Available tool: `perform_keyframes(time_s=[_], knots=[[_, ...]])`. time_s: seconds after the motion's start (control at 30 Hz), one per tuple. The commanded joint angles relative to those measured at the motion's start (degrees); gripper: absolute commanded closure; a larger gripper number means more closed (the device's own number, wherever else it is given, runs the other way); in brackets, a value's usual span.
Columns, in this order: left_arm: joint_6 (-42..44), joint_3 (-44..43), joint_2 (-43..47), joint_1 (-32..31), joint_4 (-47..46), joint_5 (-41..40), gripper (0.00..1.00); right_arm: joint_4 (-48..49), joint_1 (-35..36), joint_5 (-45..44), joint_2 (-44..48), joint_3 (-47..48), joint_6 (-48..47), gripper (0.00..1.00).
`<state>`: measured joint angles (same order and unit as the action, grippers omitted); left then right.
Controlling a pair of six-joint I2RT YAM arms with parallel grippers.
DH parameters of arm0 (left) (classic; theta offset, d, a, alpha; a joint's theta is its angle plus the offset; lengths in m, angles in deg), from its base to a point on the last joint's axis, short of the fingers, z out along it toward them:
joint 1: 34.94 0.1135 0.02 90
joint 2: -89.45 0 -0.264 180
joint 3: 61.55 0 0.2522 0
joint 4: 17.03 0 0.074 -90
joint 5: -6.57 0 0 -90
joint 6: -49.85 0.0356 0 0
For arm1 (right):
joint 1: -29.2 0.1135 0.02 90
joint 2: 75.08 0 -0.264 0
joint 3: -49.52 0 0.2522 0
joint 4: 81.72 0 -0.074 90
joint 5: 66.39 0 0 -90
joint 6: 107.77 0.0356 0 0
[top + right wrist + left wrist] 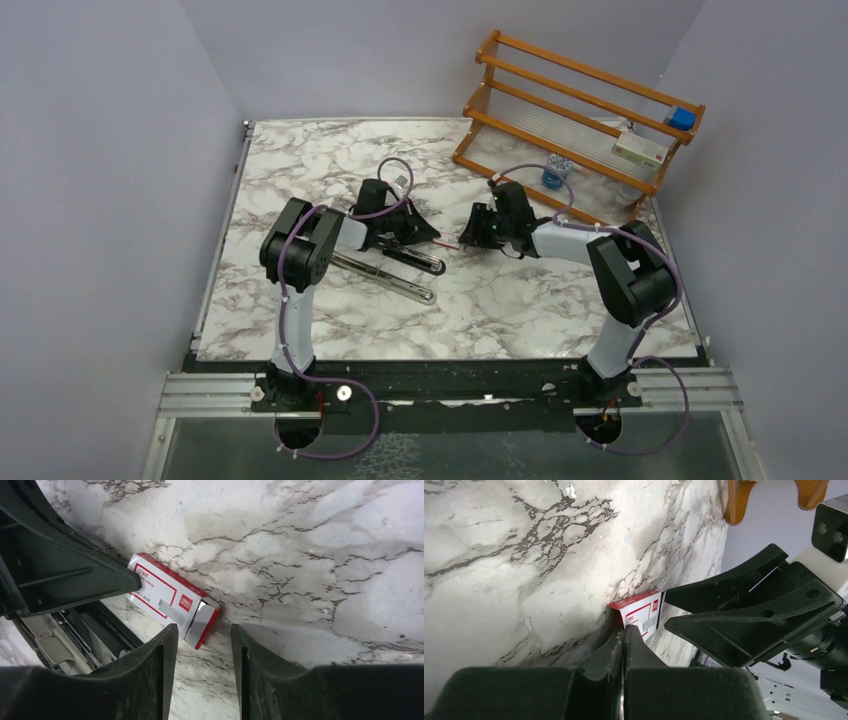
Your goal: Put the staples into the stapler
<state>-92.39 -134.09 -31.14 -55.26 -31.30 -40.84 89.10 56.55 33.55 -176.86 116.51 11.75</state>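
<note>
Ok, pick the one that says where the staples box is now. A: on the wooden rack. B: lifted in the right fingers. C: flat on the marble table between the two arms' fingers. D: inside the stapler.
C: the staples box lies flat on the marble table, the right fingers apart just short of its open flap, the left fingers shut at its other end.

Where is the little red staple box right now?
In the right wrist view, the staple box lies flat on the marble table, between the two hands: at the tips of the left hand, its open end facing the right hand.
</note>
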Motion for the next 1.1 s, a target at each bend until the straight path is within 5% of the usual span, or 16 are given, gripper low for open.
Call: perform_keyframes(time_s=[0.0,0.57,1.07], knots=[[-1.3,0.1,0.3,0.5,-1.6,-3.3,1.0,2.8,-0.6,2.1,-2.6,-0.3,2.7,0.54],[-1.3,-0.8,-0.5,0.9,-1.8,-1.9,1.0,5.0,-1.2,3.4,-3.8,-1.4,4.0,0.74],[-1.3,-0.8,-1.1,0.9,-1.7,-1.4,1.0,7.6,-1.4,4.3,-5.6,-1.8,5.5,0.75]])
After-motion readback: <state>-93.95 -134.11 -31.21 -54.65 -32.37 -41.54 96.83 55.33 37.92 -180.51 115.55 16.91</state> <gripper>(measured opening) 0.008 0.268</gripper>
